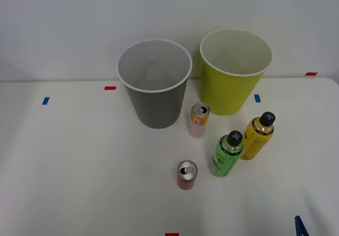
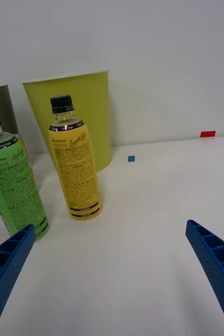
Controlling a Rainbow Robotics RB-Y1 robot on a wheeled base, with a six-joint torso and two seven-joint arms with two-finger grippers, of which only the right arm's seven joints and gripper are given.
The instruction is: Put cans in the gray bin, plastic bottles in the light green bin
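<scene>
The gray bin (image 1: 156, 108) and the light green bin (image 1: 228, 95) stand side by side at the back of the white table. In front of them an orange and pale pink can (image 1: 198, 120) stands upright, with a short red can (image 1: 186, 175) nearer me. To their right are two upright dark-capped plastic bottles, one green-labelled (image 1: 226, 154) and one yellow-labelled (image 1: 258, 135). My right gripper (image 2: 109, 226) is open and holds nothing, low over the table and short of the yellow bottle (image 2: 75, 168) and the green bottle (image 2: 14, 189). One blue fingertip (image 1: 300, 226) shows at the front right.
Small red (image 1: 110, 88) and blue (image 1: 45, 101) tape marks dot the table, with another blue one (image 2: 131, 158) beside the light green bin (image 2: 85, 94). A plain wall rises behind the bins. Bare tabletop lies to the left and along the front.
</scene>
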